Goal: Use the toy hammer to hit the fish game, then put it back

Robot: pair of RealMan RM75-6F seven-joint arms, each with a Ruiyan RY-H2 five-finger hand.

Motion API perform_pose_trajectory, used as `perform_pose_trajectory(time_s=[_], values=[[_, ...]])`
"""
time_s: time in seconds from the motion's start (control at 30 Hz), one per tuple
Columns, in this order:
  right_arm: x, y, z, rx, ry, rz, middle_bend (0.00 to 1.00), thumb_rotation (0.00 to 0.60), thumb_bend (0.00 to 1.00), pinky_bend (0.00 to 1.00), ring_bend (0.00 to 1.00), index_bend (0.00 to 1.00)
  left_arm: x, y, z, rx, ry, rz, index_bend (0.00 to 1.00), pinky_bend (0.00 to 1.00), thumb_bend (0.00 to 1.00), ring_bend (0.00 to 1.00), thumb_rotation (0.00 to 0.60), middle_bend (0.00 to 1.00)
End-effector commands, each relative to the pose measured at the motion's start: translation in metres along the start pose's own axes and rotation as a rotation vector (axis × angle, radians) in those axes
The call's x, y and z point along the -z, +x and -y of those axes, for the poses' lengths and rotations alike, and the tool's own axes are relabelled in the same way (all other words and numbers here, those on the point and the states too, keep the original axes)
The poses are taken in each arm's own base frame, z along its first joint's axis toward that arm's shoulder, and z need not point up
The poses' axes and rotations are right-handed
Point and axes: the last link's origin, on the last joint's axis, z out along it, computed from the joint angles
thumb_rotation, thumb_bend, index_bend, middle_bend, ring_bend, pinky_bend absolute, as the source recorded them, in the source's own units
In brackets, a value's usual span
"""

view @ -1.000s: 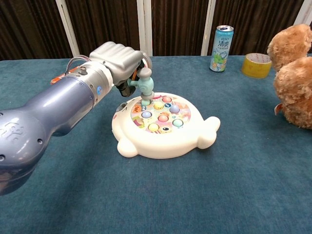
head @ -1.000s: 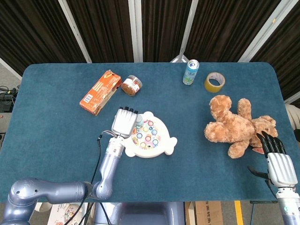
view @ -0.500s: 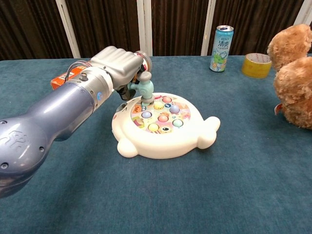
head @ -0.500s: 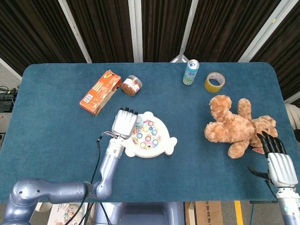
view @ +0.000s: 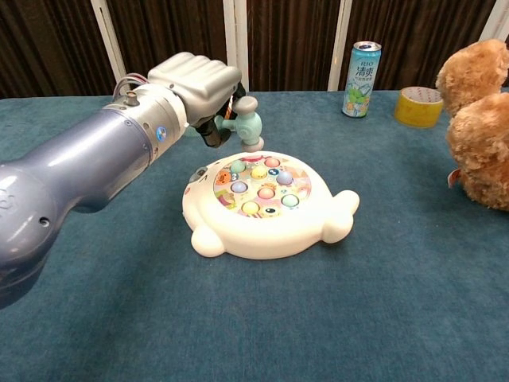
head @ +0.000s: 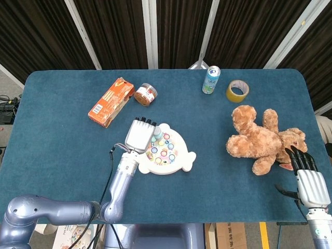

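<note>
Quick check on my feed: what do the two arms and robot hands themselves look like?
Both arms have glossy blue-grey rounded shells. The left robot hand has a light silver back, dark fingers and thin cables at the wrist. The right robot hand matches: ribbed silver back, black fingers.

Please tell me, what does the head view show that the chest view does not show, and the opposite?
Only the head view shows the right hand, open at the table's near right edge, the small jar, and the whole orange box. Only the chest view shows the toy hammer lifted clear above the fish game. Both show the left hand gripping the hammer, the can, the tape roll and the teddy bear.
</note>
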Motion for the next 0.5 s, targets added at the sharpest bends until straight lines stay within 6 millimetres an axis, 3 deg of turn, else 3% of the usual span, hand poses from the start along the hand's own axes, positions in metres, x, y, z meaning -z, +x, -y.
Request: perform_pose_trajectory(time_s=[0.03, 0.5], values=[[0.000, 0.000, 0.000, -0.001, 0.000, 0.000, 0.00, 0.600, 0.18, 0.00, 0.00, 0.00, 0.002, -0.001, -0.004, -0.009, -0.017, 0.004, 0.65, 0.51, 0.60, 0.39, 0.600, 0.51], [0.000, 0.001, -0.002, -0.003, -0.002, 0.004, 0.00, 0.600, 0.18, 0.00, 0.00, 0.00, 0.002, -0.014, -0.010, -0.030, -0.018, 0.033, 0.65, 0.51, 0.60, 0.39, 0.600, 0.51]])
